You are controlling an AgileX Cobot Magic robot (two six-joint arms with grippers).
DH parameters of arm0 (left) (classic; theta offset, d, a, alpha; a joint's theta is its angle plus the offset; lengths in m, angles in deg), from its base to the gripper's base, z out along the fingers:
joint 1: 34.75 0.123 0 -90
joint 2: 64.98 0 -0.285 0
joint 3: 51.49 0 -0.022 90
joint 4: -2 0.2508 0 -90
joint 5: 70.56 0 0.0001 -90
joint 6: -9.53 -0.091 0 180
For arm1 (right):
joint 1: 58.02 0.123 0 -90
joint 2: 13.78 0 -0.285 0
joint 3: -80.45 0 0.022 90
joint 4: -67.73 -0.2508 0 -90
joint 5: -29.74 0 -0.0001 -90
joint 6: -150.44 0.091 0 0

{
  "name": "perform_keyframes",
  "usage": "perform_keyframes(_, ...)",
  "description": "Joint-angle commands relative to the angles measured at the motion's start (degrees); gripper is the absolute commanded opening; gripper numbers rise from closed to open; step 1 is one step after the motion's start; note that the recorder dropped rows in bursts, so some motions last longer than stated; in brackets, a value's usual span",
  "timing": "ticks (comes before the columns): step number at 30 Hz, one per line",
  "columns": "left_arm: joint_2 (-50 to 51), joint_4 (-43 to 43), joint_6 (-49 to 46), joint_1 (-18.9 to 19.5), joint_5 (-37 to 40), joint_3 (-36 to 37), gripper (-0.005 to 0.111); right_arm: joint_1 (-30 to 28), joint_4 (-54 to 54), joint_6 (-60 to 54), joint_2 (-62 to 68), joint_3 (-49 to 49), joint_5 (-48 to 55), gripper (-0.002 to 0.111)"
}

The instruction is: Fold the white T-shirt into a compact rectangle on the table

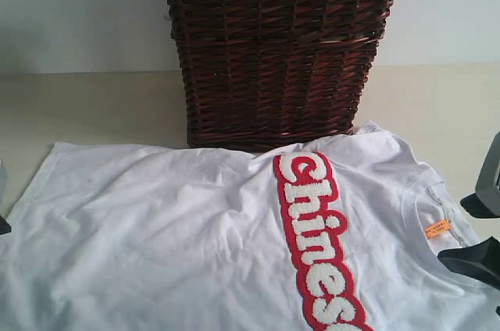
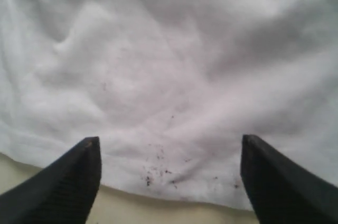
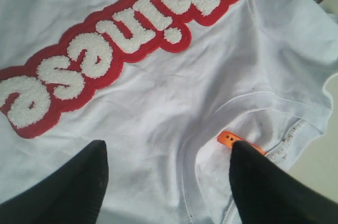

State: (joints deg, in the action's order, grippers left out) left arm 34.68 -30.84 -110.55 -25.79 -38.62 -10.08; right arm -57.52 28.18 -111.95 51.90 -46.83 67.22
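The white T-shirt [image 1: 195, 229] is lying spread, unfolded, on the table [image 1: 78, 104] before a wicker basket [image 1: 281, 50]. I am hovering my left hand [image 2: 170, 138], empty and apart, over its hem, and my right hand [image 3: 168, 142], likewise apart, at the collar. Next, I judge, both need to pinch cloth.
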Motion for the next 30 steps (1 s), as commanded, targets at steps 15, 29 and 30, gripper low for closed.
perform_keyframes(15, 3.42, 9.83, 0.97, -1.03, 0.98, -0.18, 0.083, -0.12, -0.37, 0.25, 0.07, 0.1, 0.26, 0.06)
perform_keyframes(29, 5.44, 10.52, 9.7, -1.03, 17.46, -6.46, 0.083, -0.12, -0.37, 2.05, 0.07, 0.1, 2.66, 0.06)
perform_keyframes(30, 6.19, 11.03, 10.18, -1.03, 17.46, -6.46, 0.083, -0.12, -0.37, 2.36, 0.07, 0.1, 3.09, 0.06)
